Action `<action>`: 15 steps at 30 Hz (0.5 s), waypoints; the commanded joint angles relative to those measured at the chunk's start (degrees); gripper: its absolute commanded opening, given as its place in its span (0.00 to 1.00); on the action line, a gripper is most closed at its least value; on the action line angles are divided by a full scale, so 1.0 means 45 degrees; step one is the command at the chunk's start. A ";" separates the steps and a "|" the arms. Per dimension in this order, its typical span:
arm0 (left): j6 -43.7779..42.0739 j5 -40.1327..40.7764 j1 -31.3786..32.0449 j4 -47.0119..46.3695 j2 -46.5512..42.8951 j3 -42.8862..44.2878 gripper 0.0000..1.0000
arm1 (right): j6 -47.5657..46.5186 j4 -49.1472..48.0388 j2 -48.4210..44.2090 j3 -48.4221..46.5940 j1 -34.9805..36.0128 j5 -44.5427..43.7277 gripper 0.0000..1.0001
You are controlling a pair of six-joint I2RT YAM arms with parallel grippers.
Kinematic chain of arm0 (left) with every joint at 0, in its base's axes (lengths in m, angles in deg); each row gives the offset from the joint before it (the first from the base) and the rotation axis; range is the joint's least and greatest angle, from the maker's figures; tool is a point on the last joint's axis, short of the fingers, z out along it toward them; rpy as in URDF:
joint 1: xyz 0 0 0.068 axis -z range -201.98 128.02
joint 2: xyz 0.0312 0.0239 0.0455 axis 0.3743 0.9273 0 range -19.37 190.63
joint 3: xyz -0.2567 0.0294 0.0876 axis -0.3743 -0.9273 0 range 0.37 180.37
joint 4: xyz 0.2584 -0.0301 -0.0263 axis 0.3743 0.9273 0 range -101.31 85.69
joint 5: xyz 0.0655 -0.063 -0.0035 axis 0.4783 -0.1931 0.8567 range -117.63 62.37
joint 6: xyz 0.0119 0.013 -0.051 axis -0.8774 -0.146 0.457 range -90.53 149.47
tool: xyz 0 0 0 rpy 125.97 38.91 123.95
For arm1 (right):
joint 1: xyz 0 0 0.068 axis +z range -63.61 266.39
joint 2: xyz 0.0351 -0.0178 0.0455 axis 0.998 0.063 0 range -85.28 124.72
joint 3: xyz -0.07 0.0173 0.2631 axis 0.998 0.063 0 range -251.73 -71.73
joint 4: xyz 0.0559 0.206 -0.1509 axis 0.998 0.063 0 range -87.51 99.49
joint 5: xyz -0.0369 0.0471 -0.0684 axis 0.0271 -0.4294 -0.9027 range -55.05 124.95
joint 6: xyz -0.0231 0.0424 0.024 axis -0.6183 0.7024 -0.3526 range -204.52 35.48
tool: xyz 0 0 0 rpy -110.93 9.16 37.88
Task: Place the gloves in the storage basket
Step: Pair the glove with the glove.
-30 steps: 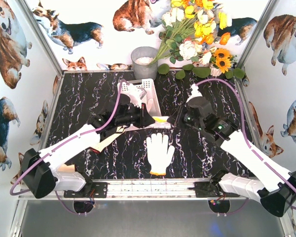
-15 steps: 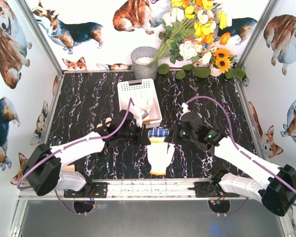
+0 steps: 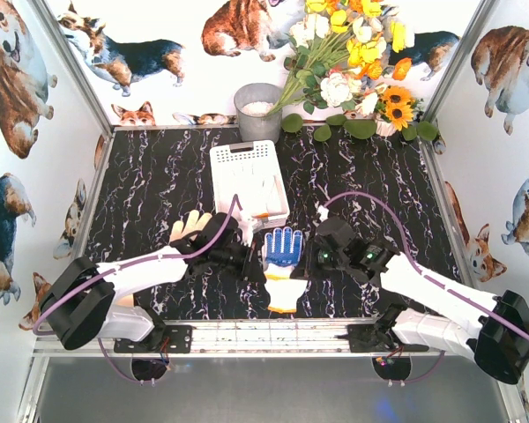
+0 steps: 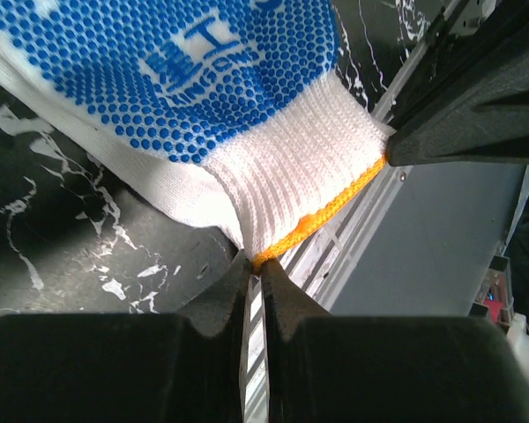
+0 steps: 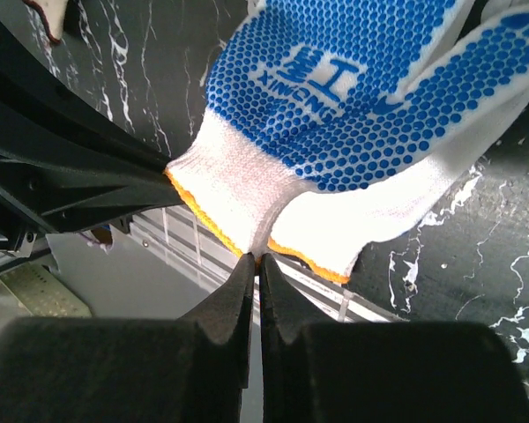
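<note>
The blue-dotted glove (image 3: 283, 246) faced palm-up, its orange-edged cuff between the two fingertip pairs. The left gripper (image 4: 256, 267) and right gripper (image 5: 257, 263) were each pinched tight on that cuff. The storage basket (image 3: 232, 155) stood at its eleven o'clock.

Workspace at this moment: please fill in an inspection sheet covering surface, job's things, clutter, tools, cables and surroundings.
Surface: black marbled table.
Job's things: blue-dotted glove overlaps a white glove near the front edge in the top view; yellow-palmed glove beside the left arm; storage basket mid-table, gloves inside.
Clutter: nothing seen.
Grippers: left tool and right tool both shut on the blue-dotted glove's orange-trimmed cuff.
Cables: left cable and right cable, purple, arching over their arms.
Surroundings: grey bucket and flowers at the back; corgi-print walls.
</note>
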 commanded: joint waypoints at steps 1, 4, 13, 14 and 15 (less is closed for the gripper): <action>0.0677 -0.0335 0.0247 -0.0700 -0.0078 -0.0409 0.00 | 0.0444 0.0030 -0.0125 0.0158 0.0176 0.0339 0.00; 0.0784 -0.0366 0.0541 -0.0747 0.0068 -0.0434 0.00 | 0.0430 0.0366 0.0072 0.0122 0.0262 0.0476 0.00; 0.1079 -0.0024 0.1451 -0.0748 0.0290 -0.0524 0.00 | 0.0420 0.0800 0.0793 0.0102 0.0575 0.1002 0.00; 0.1116 0.0007 0.1488 -0.0742 0.0268 -0.0538 0.00 | 0.0425 0.0834 0.0834 0.0101 0.0615 0.1020 0.00; 0.1169 0.0031 0.1502 -0.0732 0.0236 -0.0557 0.00 | 0.0423 0.0873 0.0858 0.0084 0.0656 0.1033 0.00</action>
